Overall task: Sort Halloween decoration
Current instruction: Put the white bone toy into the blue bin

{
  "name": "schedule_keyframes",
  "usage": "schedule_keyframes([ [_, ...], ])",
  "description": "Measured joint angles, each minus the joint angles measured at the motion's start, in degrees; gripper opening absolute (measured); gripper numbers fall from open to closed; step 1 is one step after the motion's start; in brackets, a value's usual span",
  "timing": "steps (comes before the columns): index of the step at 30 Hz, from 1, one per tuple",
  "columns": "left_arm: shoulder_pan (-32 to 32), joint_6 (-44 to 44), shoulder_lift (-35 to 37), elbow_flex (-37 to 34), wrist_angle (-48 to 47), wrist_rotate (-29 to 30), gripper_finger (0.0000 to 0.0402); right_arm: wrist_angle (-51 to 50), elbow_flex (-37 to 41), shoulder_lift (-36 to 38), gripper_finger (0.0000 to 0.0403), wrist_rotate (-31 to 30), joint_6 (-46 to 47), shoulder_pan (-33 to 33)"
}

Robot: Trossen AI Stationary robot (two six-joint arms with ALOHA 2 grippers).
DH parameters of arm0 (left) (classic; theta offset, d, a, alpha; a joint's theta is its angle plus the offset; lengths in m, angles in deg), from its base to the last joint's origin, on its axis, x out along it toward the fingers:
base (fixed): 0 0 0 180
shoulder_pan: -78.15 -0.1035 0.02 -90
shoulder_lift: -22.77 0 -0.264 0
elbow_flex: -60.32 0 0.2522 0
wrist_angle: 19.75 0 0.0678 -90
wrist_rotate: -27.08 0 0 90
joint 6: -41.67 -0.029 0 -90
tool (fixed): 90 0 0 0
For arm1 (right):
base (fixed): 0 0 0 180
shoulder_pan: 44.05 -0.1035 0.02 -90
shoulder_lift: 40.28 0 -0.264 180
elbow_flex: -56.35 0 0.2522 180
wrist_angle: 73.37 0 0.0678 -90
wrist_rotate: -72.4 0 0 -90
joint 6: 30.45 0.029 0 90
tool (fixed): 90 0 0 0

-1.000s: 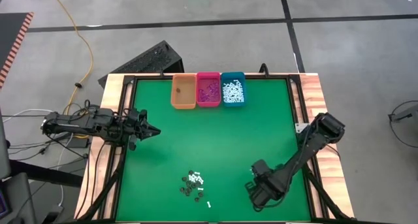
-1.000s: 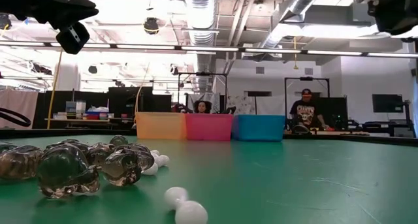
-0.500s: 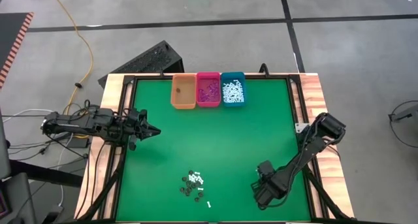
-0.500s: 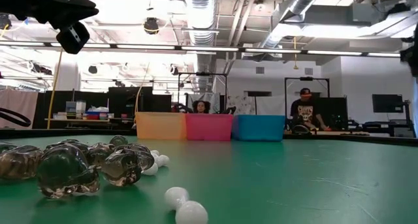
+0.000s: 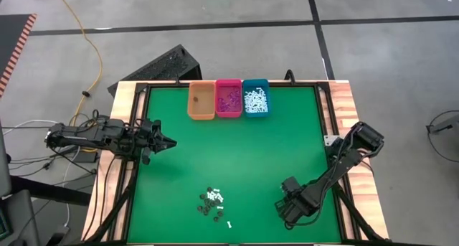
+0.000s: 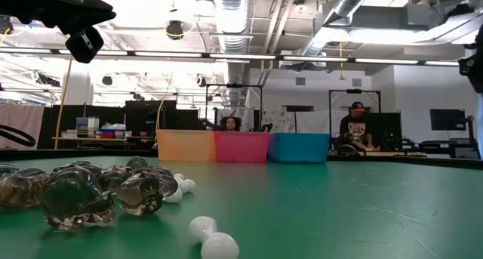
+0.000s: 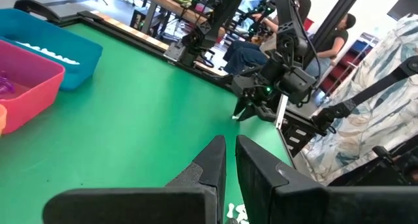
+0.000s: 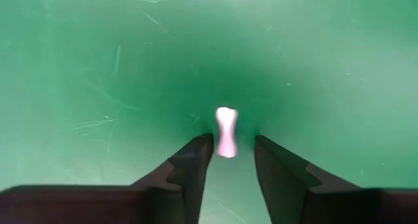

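Green felt is filling the table (image 5: 237,145), and the right gripper (image 8: 226,160) is hanging low at its near right, fingers parted around a white stick (image 8: 225,131). Tiny, light, slick: pinching its narrow waist looks best. Left gripper (image 5: 171,143) is waiting closed, far left.

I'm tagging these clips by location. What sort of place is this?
Probably a robotics lab or workshop: exposed ceiling ducts, benches with equipment behind the green table, and a person working in the background.

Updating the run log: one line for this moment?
right gripper: open, white stick between fingertips | left gripper: shut, waiting
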Motion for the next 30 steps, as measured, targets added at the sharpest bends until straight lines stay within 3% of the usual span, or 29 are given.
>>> schedule_keyframes([
  [17, 0.0, 0.1, 0.0, 0.0, -0.1, 0.0, 0.0025, 1.6, -0.5, -0.2, 0.0020, 2.5, -9.8, 3.8],
  [22, 0.0, 0.0, 0.0, 0.0, -0.1, 0.0, 0.0025, -0.9, -2.9, -0.4, 0.0018, 3.5, -15.0, 6.9],
  [30, 0.0, 0.0, 0.0, 0.0, -0.1, 0.0, 0.0025, -3.9, -7.5, -0.1, 0.0021, -0.6, -29.4, 16.1],
])
